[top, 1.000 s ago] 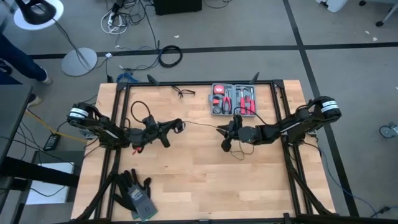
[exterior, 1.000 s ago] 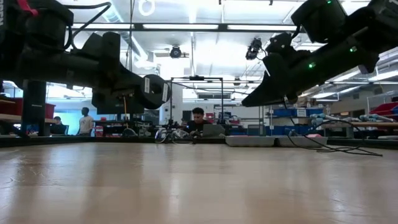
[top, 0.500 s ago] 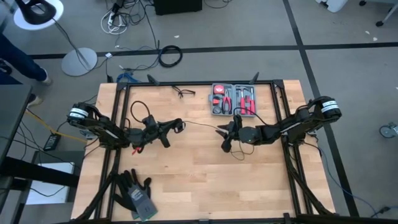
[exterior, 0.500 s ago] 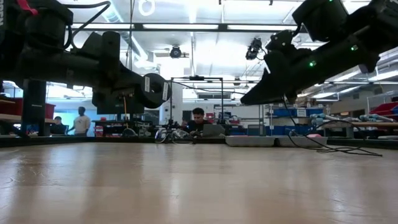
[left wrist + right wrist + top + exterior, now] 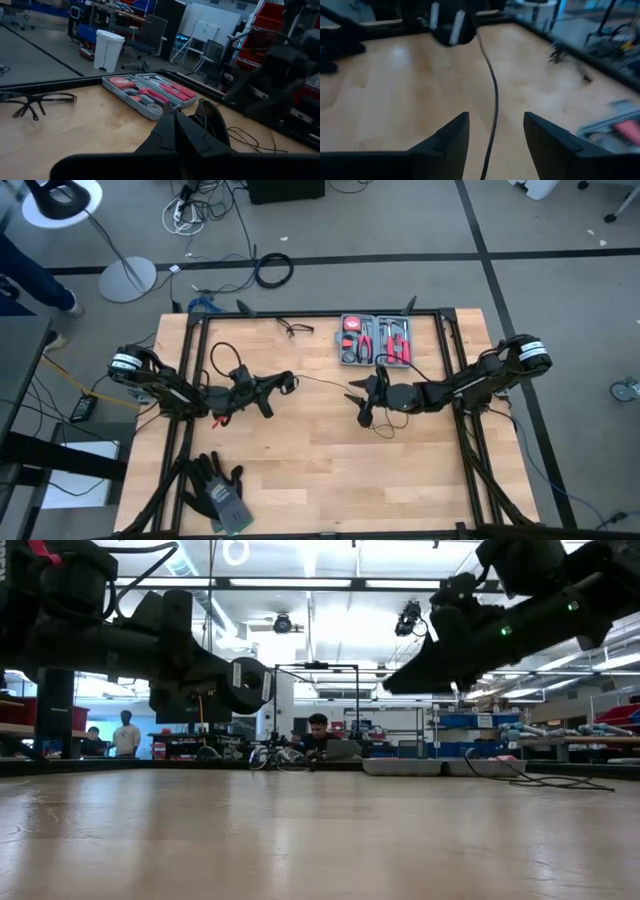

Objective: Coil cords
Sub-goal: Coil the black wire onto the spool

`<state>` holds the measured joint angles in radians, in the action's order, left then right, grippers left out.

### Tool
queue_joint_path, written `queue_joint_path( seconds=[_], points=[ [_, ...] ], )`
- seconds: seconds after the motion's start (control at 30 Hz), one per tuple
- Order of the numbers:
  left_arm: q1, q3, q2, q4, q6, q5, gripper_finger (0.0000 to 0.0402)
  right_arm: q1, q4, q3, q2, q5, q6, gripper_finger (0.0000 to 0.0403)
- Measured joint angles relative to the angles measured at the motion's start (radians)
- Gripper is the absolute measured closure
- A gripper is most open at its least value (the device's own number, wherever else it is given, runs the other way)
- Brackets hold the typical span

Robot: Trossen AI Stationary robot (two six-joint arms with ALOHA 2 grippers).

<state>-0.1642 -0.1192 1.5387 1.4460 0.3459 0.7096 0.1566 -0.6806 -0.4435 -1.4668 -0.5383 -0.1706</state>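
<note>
Cord (image 5: 494, 95) runs slack across mid-frame between both hands: left hand (image 5: 285, 383) clamps one end, right hand (image 5: 357, 392) gapes around it, ungripped.

Thin cord (image 5: 494, 90) beyond the picture's edge between right fingers (image 5: 451, 135); puck end at left fingers.

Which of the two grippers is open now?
The right gripper: its fingers stand apart around the cord. The left gripper is shut.
</note>
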Motion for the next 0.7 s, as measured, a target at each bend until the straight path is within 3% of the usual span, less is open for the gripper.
queue_joint_path(
  seconds=[0.2,0.37,0.53,0.7],
  points=[
    [0.0,0.0,0.0,0.002,0.006,-0.008,0.0401,-0.021,0.0,0.0,0.122,-0.007,0.068,0.018],
    [0.0,0.0,0.0,0.045,-0.026,-0.026,0.0401,-0.02,-0.002,-0.011,0.117,0.051,-0.076,0.0175],
    [0.0,0.0,0.0,0.106,-0.111,-0.061,0.0401,-0.014,-0.025,-0.064,-0.074,0.148,-0.264,0.02],
    [0.0,0.0,0.0,0.114,-0.156,-0.073,0.0401,-0.012,-0.208,-0.183,-0.341,0.228,-0.195,0.0228]
  ],
)
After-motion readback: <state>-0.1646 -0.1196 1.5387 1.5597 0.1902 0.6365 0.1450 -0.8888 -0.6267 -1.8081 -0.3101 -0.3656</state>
